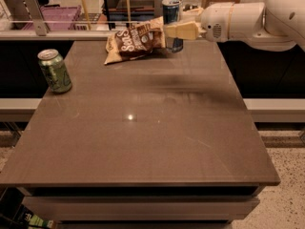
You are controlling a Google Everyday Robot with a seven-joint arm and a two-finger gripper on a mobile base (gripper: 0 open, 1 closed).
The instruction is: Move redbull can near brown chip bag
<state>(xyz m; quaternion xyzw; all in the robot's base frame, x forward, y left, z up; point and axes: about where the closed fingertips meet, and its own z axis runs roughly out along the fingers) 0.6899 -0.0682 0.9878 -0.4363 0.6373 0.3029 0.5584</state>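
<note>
Brown table [143, 142] is seen filling most of the view, with dark gaps at both sides and speckled floor [288, 185] at the lower right. At the far edge, the redbull can [171, 9] is found upright, long axis vertical and silver top up, with its base at or above the table surface; which of the two cannot be told. The gripper [172, 30] is brought in from the right on a white arm [238, 20] and is clamped across the can's middle, one cream finger [183, 31] crossing in front of it.

Just left of the can, touching or nearly so, the brown chip bag [136, 41] is propped up on its long edge, its long axis running left to right with a slight tilt and its white lettering facing the camera. Both are kept close to the far edge, beyond which a rail and a purple basket [50, 17] are seen.

Over on the left side, a green can [55, 70] is stood upright, well apart from the bag and close to that edge. Open room is offered across the whole middle and near half of the table.
</note>
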